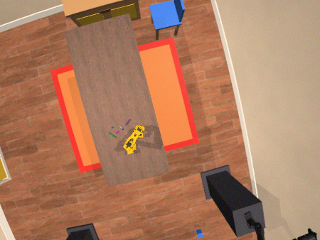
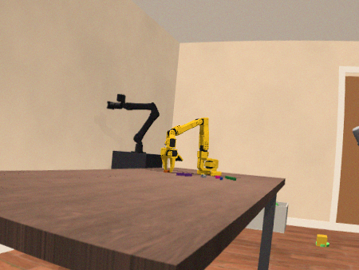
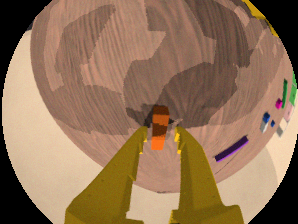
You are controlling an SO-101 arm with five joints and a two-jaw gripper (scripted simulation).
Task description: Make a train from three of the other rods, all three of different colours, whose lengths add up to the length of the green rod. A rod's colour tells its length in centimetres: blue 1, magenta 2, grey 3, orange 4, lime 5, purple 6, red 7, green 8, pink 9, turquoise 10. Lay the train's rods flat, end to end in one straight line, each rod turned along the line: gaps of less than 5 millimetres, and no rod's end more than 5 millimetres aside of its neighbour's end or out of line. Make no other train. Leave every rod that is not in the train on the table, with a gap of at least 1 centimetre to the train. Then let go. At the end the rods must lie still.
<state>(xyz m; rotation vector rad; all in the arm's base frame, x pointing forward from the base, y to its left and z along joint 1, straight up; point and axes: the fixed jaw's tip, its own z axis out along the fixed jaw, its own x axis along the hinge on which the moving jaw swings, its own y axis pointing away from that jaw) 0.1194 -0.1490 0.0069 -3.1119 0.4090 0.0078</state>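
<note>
An orange rod [image 3: 158, 142] [image 2: 165, 171] lies on the table between the fingertips of my gripper [image 3: 162, 131] [image 2: 168, 171]. The fingers stand apart, with table showing on both sides of the rod, so the gripper is open. The green rod [image 1: 112, 135] [image 2: 230, 178] [image 3: 285, 93] lies well away, at the wrist view's right edge. A purple rod [image 1: 128, 122] [image 2: 184, 174] [image 3: 231, 149] lies nearer. A magenta rod [image 1: 117, 132] [image 2: 218, 176] [image 3: 279, 103], a small blue rod [image 1: 112, 127] and a grey rod [image 1: 121, 127] [image 2: 203, 176] lie between green and purple. A blue piece [image 1: 123, 129] shows at the grey rod's end.
The arm's yellow base [image 1: 130, 146] [image 2: 209, 165] stands on the wooden table [image 1: 107, 78] [image 2: 120, 204], close to the green and magenta rods. The arm reaches over the table and casts shadows around the orange rod. The table's edge shows beyond the fingers in the wrist view.
</note>
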